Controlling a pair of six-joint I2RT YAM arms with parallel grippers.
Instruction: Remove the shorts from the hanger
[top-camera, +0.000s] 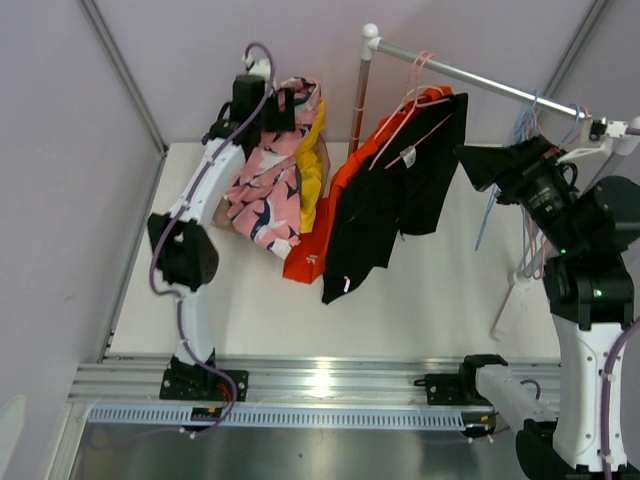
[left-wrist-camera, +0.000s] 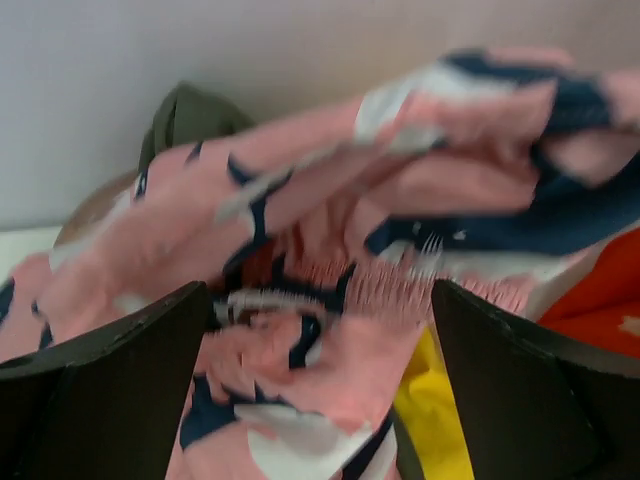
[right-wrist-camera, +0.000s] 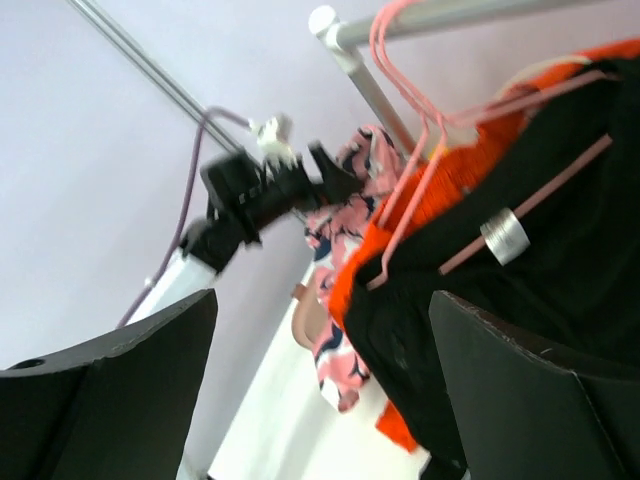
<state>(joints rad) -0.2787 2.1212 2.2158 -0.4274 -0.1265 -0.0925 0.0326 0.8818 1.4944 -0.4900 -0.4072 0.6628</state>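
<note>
- Dark fingers (left-wrist-camera: 120, 390) of the left gripper (left-wrist-camera: 318, 300) fill the bottom corners of the left wrist view. They are spread wide, with blurred cloth showing between them but nothing pinched.
- That cloth is the pink patterned shorts (left-wrist-camera: 330, 200), with the yellow shorts (left-wrist-camera: 430, 420) at lower centre and the olive-green shorts (left-wrist-camera: 185, 115) at upper left.
- From above, this heap sits at the upper left of the table (top-camera: 430, 290), under the left gripper.
- At the right edge of the top view, the right gripper (right-wrist-camera: 320, 300) has its jaws wide apart and empty, near the hanging garments.
- Black shorts (top-camera: 390, 200) and orange shorts (top-camera: 310, 255) hang on pink hangers (top-camera: 415, 75) from the rail (top-camera: 470, 75) at upper centre.
- A white fabric label sits on the hanger bar against the black shorts.
</note>
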